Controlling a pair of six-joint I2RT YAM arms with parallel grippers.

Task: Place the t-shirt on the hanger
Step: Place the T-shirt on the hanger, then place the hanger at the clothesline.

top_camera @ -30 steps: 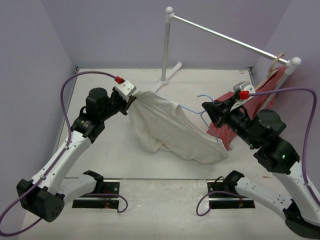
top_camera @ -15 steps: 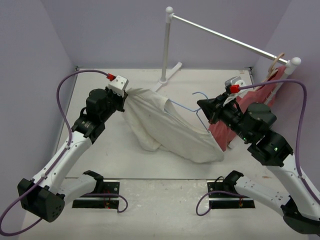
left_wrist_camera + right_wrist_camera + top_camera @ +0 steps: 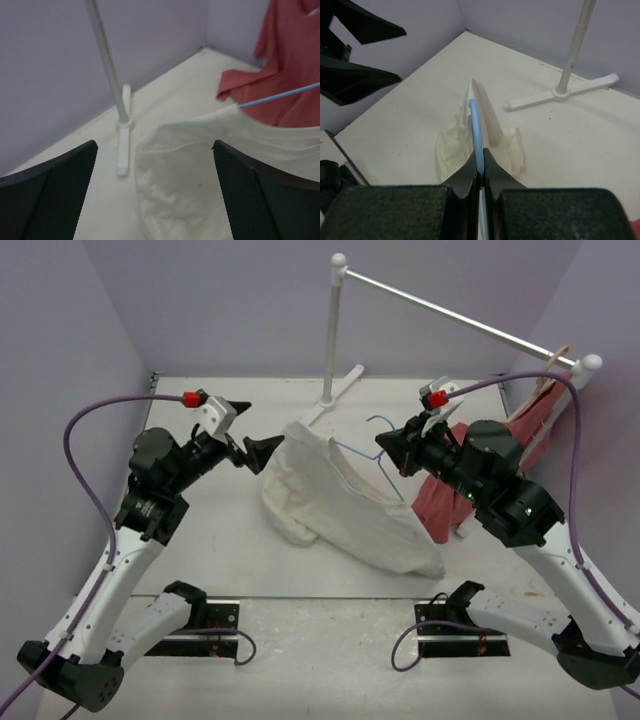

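Note:
The white t-shirt (image 3: 340, 505) lies crumpled on the table, with its upper edge draped over the hanger (image 3: 372, 448), a thin light-blue wire frame. My right gripper (image 3: 392, 452) is shut on the hanger's wire (image 3: 476, 125) and holds it above the cloth (image 3: 452, 147). My left gripper (image 3: 252, 435) stands open just left of the t-shirt's upper corner, with nothing between its fingers. In the left wrist view the t-shirt (image 3: 190, 170) lies beyond the wide jaws of the left gripper (image 3: 155, 145), and the blue wire (image 3: 280, 96) runs off to the right.
A white clothes rack stands at the back, with its post (image 3: 333, 330) and foot (image 3: 565, 92) near the t-shirt. A red garment (image 3: 440, 502) hangs from a tan wooden hanger (image 3: 555, 360) at the right end of the rail. Lilac walls enclose the table.
My left gripper has opened, let go of the t-shirt's corner and risen. My right gripper has carried the hanger to the left, and the cloth has sagged.

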